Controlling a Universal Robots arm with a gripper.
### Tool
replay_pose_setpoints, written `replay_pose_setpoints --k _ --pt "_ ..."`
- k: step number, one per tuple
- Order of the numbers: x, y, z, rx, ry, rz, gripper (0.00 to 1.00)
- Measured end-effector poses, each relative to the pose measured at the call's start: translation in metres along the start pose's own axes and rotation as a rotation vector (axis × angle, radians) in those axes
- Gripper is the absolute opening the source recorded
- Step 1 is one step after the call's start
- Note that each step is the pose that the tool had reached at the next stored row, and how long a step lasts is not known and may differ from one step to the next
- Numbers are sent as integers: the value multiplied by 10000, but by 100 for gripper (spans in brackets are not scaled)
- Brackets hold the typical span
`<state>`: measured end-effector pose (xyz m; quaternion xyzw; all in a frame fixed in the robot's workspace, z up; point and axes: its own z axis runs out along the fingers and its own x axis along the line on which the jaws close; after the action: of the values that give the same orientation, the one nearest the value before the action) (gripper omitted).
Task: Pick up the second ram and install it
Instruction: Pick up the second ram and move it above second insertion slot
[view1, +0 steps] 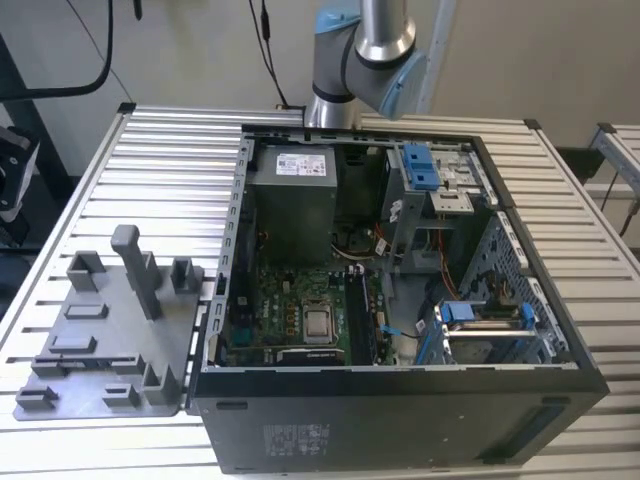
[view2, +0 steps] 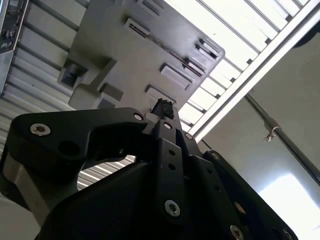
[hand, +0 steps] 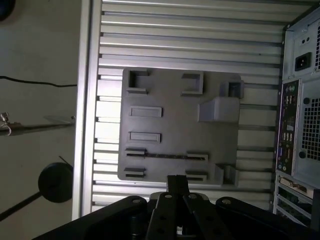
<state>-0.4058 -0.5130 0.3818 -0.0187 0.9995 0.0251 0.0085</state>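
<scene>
The second ram (hand: 165, 156) shows in the first wrist view as a thin dark strip lying on edge between two pairs of slotted holders on the grey fixture tray (hand: 175, 115). My gripper (hand: 177, 182) hangs well above the table, over the tray's edge nearest the ram. Its fingers are shut together with nothing between them. In the second wrist view the gripper (view2: 162, 107) points at the same tray (view2: 130, 55) from a distance. In the exterior view the tray (view1: 100, 300) lies on the slatted table, at the exterior view's left of the open computer case (view1: 400, 300).
The motherboard (view1: 290, 310) lies on the case floor, with a power supply (view1: 295, 200) behind it and blue drive brackets (view1: 480, 320) at the exterior view's right. An upright post (view1: 135, 265) stands on the tray. The arm's base (view1: 360, 50) stands behind the case.
</scene>
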Motion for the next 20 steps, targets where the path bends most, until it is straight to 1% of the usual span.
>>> replay_pose_setpoints --k 4,6,11,16,20 --pt "-1 -2 -3 -1 -10 -92 11" --pt "0 -2 -2 -3 -5 -229 11" --pt "1 -2 -1 -16 24 -868 11" --pt "0 -1 -2 -30 69 -1741 11" --pt "1 -2 -2 -39 95 -2270 11"
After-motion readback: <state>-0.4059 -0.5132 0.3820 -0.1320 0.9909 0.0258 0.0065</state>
